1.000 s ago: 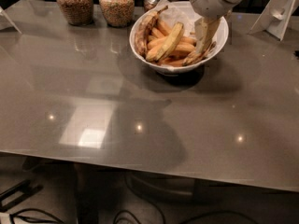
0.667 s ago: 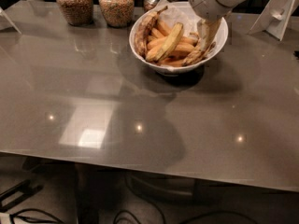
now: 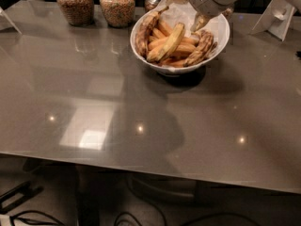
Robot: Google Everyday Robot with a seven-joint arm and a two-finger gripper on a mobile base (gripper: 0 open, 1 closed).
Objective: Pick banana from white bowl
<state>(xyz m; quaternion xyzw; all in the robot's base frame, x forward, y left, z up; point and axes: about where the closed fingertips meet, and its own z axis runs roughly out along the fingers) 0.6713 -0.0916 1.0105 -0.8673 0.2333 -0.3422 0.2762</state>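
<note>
The end effector (image 3: 188,8) hovers over the white bowl (image 3: 221,39) near the desk's (image 3: 141,102) far edge, fingers spread and empty; the banana (image 3: 167,42) lies inside.

No readable text, label, brand, number or sign anywhere. Claw (image 3: 189,8) at the top, right of the middle, over the far rim of the white bowl (image 3: 221,37) on the table (image 3: 141,102). Bears no marking that can be read, like bowl and table.
</note>
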